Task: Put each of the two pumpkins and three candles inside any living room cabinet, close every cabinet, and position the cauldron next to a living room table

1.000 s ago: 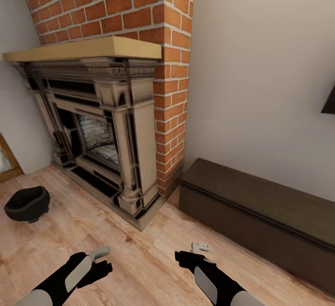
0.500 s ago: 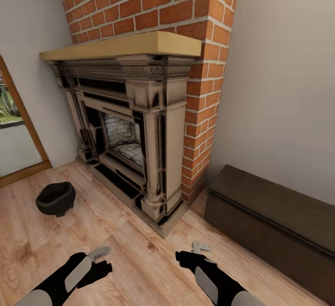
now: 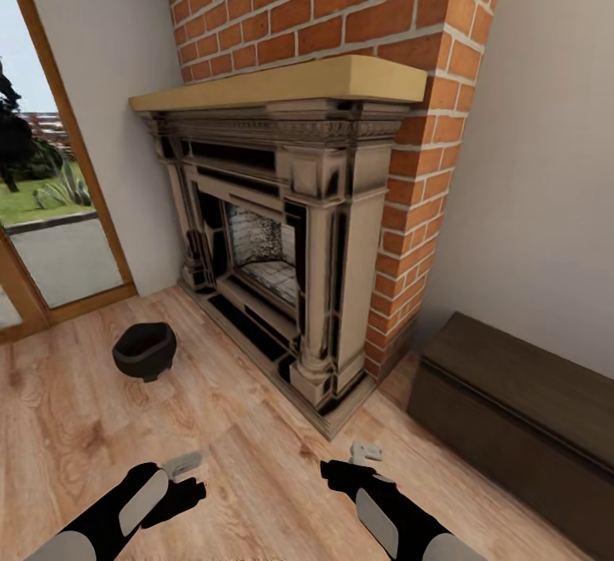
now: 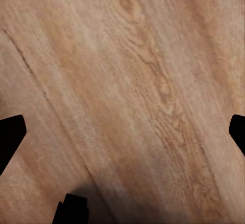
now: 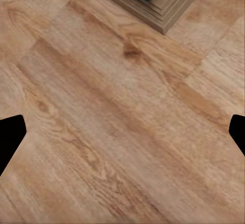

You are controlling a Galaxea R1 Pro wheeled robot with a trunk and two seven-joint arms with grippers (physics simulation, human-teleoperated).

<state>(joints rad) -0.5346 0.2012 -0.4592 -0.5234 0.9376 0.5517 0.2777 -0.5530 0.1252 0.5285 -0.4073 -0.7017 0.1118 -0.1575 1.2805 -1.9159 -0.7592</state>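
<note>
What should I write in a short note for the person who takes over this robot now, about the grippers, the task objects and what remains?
Left gripper: open, holding nothing, over the wooden floor.
Right gripper: open, holding nothing, over the floor near the fireplace base.
Cauldron: upright on the floor, left of the fireplace, near the glass door. No table is in sight beside it.
Cabinet: low and dark, against the wall right of the fireplace; its front looks closed.
Done: nothing can be confirmed from here.
Left: find the pumpkins and candles, check whether they are in a cabinet, close all cabinets, bring the cauldron next to a table.
</note>
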